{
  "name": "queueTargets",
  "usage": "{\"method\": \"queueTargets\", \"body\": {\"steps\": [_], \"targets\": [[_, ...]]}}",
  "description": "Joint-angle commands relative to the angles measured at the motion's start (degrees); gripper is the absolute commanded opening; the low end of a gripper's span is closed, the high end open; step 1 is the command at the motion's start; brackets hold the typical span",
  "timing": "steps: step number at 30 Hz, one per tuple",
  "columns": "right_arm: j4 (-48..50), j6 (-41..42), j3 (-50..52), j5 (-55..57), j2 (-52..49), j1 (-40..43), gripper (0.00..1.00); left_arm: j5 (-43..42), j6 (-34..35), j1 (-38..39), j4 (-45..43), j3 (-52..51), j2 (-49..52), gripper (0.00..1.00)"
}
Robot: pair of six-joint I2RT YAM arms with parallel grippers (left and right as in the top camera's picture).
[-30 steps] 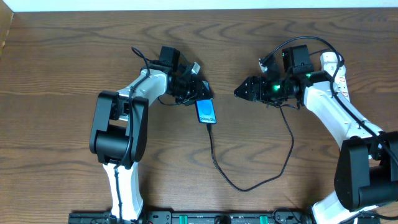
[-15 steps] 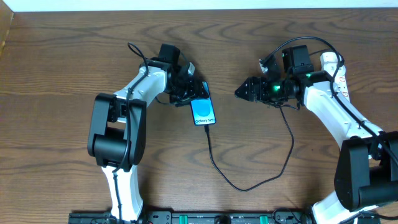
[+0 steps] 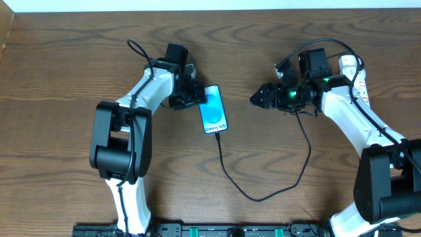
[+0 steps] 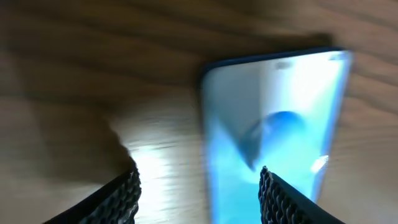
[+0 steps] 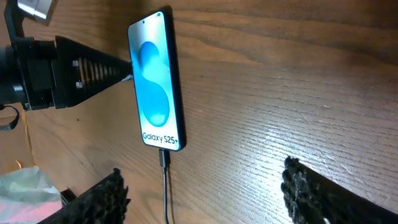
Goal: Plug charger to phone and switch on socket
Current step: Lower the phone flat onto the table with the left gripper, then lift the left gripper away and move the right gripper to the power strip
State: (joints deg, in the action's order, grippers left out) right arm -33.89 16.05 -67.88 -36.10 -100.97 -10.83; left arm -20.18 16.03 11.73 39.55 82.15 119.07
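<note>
phone (image 3: 214,110) flat on table (image 3: 66,66), charger (image 5: 164,160) in its port

The phone (image 3: 214,110) lies flat (charger (image 3: 225,172) joined at its near end) — left claw (image 3: 197,99) just beside it.

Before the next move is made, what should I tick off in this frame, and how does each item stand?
1. Charger plug seated in the bottom edge of the phone: ok.
2. Phone lying flat on the table, screen up: ok.
3. Left end effector open, gripping nothing: ok. Whether a finger touches the phone's side: cannot tell.
4. Right end effector open and empty: ok.
5. Socket switched on: cannot tell, because the strip is partly hidden behind the right arm.
6. Charger lying slack in a loop on the table: ok.
</note>
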Motion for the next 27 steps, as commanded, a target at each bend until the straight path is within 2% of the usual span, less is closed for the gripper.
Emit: {"method": "queueTargets", "body": {"steps": [1,2,6,7,10,13,14,19,21,27], "targets": [[-0.2,-0.9,-1.9,0.2,2.0,0.1,0.76,5.7,-1.4,-2.6,3.1,2.3,-3.6,0.64],[-0.2,-0.9,-2.2,0.2,2.5,0.2,0.74,5.7,-1.4,-3.1,4.1,2.8,-5.3,0.63],[-1.2,-0.9,-3.8,0.3,6.4,2.3,0.52,5.7,-1.3,-4.7,7.2,3.3,-16.0,0.64],[-1.4,-0.8,-4.0,0.4,7.5,3.0,0.4,5.7,-1.4,-4.7,7.6,3.3,-18.3,0.64],[-2.9,-0.2,-4.2,2.1,10.5,5.6,0.17,5.7,-1.3,-4.7,8.2,3.3,-24.6,0.64],[-4.6,-0.2,-4.3,3.4,13.4,8.9,0.01,5.7,-1.3,-4.7,8.2,3.3,-30.1,0.65],[-5.3,-0.2,-4.3,3.8,14.1,10.1,0.01,5.7,-1.3,-4.7,8.2,3.3,-31.4,0.7],[-9.1,-0.3,-4.6,4.5,16.0,18.3,0.01,5.7,-1.3,-4.7,8.2,3.3,-36.2,0.77],[-11.0,-0.9,-5.2,4.7,15.9,23.1,0.01,5.7,-1.3,-4.7,8.2,3.3,-37.1,0.91],[-12.3,-0.9,-6.7,8.4,15.3,34.4,0.01,5.7,-1.3,-4.7,8.2,3.3,-37.0,0.93]]}}
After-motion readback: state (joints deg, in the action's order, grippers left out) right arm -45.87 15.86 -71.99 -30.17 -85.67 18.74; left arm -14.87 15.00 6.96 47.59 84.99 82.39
